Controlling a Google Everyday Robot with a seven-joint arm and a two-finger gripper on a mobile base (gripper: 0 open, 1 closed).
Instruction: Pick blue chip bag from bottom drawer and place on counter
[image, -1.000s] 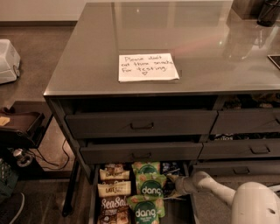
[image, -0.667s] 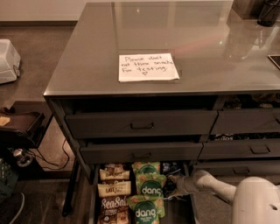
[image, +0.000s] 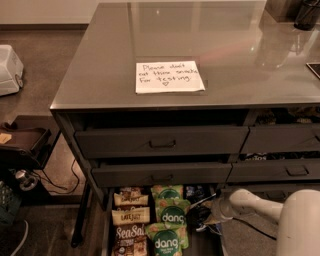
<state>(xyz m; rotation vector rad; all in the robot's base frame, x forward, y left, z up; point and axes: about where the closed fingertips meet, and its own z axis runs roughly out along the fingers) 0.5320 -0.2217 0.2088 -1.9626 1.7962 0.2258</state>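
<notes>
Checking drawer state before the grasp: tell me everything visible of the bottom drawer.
The bottom drawer is a dark grey metal tray, lowest in the wide stack, pulled open beneath the two upper drawers. It holds bags in columns: brown-and-cream SeaSalt bags left, green dang bags middle, the blue chip bag right rear. The gripper reaches in from the right, beside the dang bags, in front of the blue chip bag. The drawer's front is out of frame.
</notes>
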